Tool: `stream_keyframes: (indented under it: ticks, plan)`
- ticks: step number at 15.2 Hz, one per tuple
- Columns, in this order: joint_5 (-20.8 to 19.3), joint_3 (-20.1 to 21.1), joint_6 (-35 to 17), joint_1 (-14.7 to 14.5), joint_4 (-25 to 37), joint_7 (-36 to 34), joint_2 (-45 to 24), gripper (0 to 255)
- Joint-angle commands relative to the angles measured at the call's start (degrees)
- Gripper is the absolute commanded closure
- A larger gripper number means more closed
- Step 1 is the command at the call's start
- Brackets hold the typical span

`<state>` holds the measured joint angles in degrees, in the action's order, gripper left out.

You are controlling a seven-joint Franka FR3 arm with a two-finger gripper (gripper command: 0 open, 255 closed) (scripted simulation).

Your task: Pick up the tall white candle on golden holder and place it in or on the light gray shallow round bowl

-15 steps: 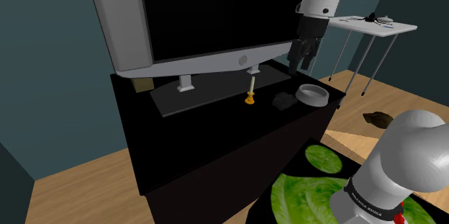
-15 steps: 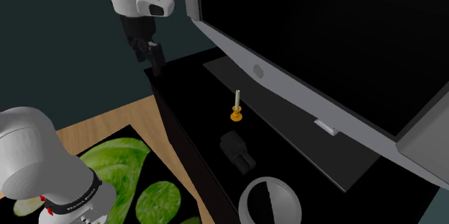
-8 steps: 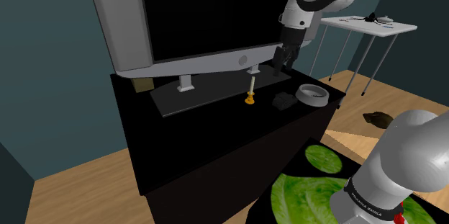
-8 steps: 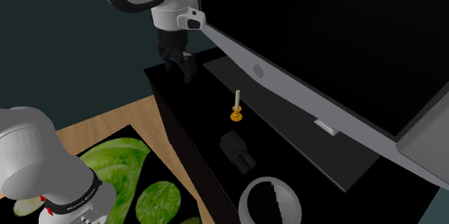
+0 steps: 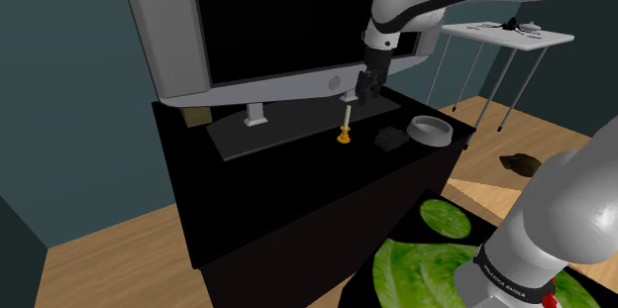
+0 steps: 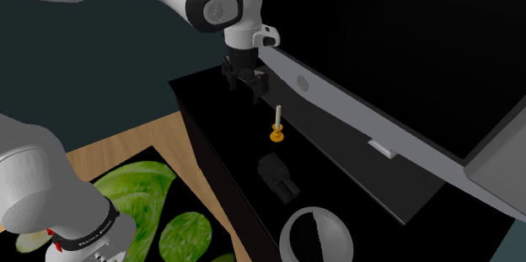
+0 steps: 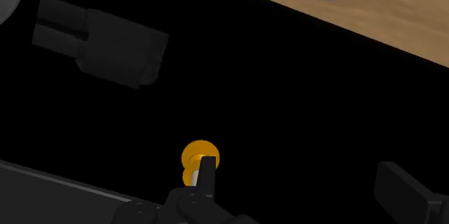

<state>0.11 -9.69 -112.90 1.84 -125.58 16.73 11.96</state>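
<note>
While the black end effector (image 5: 364, 89) hangs open and empty, fingers apart, just above and slightly to one side of the white candle (image 5: 346, 121), that candle stands upright in its golden holder (image 5: 344, 140) on the black surface (image 5: 297, 154), close in front of a large dark-screened television (image 5: 267, 19). In the wrist view it shows beside one finger (image 7: 209, 176), not between the two. Toward the shoulder view's right, a dark blocky object (image 5: 390, 139) lies between the candle and the pale grey shallow bowl (image 5: 431, 130), which sits near the surface's right end
</note>
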Motion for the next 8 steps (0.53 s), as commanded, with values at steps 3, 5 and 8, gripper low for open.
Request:
stream_keyframes:
  ticks: [3, 5, 8]
  plan:
    - [0.73, -1.20, -2.77, 0.26, 6.24, 3.84, -8.76, 0]
    - [1.31, -1.57, -3.74, 0.52, 9.80, 5.65, -13.18, 0]
    - [2.29, -1.87, -4.65, 1.11, 15.75, 8.24, -19.88, 0]
